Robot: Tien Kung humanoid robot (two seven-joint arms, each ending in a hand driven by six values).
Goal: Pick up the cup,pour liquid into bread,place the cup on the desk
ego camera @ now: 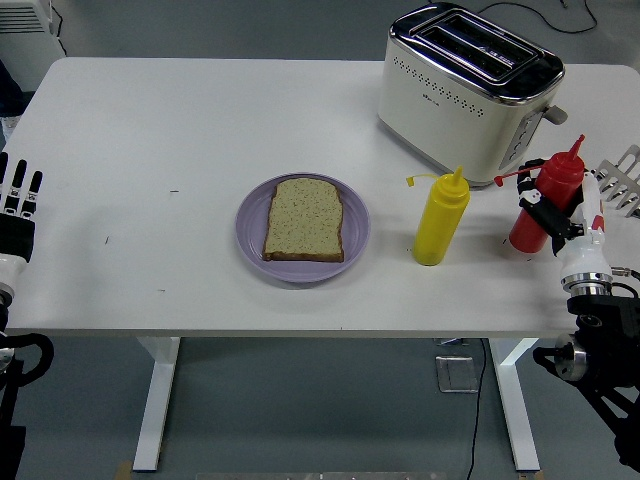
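Head view: right hand point(562, 214), fingers wrapped around red squeeze bottle point(540, 208), tilted slightly, at the white worktop point(150, 130) right edge near toaster point(467, 90) and yellow bottle point(441, 217). Bread point(304, 219) on purple plate point(254, 240). Left hand point(17, 215) at left edge, fingers straight, empty.

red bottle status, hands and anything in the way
Right hand shut on red bottle, upright at table's right edge. Left hand open, resting far left. Yellow bottle stands between it and bread on purple plate.
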